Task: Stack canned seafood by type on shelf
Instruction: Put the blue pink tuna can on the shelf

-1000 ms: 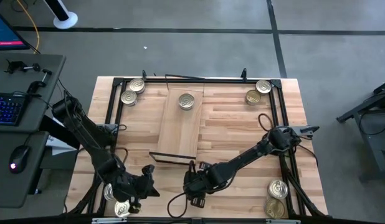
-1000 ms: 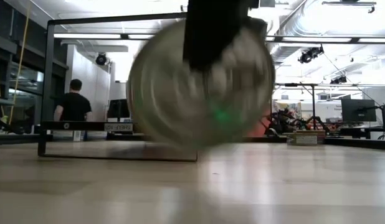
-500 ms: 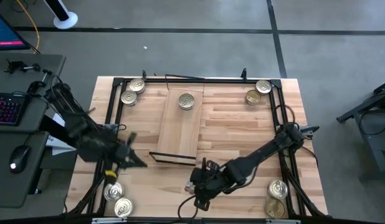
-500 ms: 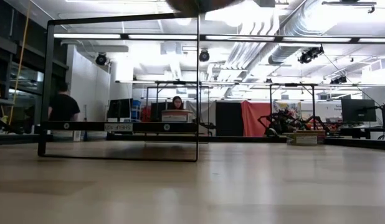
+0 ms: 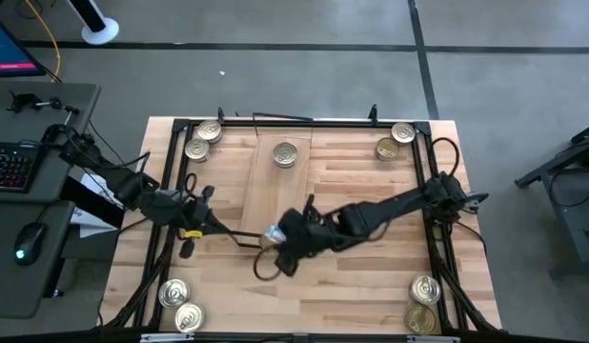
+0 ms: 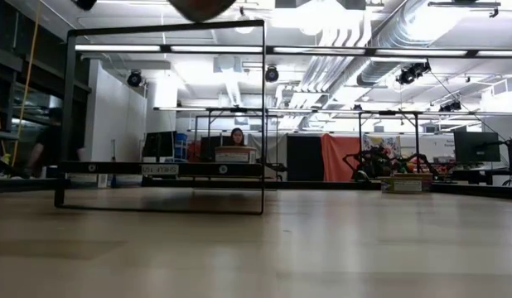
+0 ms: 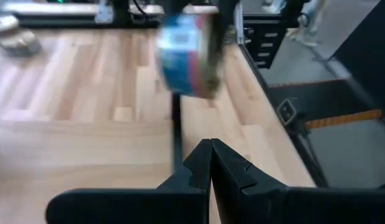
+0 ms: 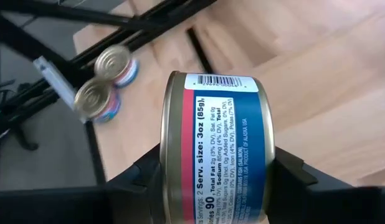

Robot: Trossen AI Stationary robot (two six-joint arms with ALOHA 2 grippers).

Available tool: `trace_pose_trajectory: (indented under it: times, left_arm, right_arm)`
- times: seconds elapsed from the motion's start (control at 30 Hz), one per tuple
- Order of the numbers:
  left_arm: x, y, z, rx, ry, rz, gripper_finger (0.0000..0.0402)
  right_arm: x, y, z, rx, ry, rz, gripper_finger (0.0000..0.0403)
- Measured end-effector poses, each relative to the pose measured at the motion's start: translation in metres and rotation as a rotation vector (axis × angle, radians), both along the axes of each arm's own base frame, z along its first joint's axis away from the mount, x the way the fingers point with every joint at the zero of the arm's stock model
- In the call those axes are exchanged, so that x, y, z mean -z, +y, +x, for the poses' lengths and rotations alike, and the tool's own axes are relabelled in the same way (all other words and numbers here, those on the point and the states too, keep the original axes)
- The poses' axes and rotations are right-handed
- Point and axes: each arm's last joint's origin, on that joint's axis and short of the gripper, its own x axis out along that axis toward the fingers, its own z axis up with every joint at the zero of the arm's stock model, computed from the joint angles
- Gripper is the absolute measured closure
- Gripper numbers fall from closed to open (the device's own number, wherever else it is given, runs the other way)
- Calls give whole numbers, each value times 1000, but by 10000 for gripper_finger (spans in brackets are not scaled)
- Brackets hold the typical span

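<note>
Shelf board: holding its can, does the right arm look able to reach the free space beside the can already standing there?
Probably yes. The right tool, shut on a salmon can, is at the shelf's near end; the board before the lone can lies bare.

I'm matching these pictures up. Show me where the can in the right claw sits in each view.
High view: held can in the right claw, over the near end of the shelf.
Low view: dark round blur at the top edge, probably the can.
Left wrist view: blurred blue-and-red can, upper middle.
Right wrist view: can at centre, label towards the camera.
Shared landmark: the shelf's black end frame, close by the can.
</note>
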Motion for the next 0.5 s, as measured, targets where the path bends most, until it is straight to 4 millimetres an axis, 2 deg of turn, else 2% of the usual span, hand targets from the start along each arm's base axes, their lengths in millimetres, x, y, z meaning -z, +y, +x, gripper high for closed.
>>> trace_pose_trajectory:
  times: [0.17,0.27,0.5]
  left_arm:
    - [10,6,-11,11,-85,-118,401]
    - [11,12,-17,-24,-130,-138,401]
    - [12,20,-19,-112,-159,-102,401]
  right_arm:
    - [-1,-34,10,25,2,-41,234]
    - [-3,-51,15,13,-6,1,234]
    - [-10,-62,19,-38,-49,-1,234]
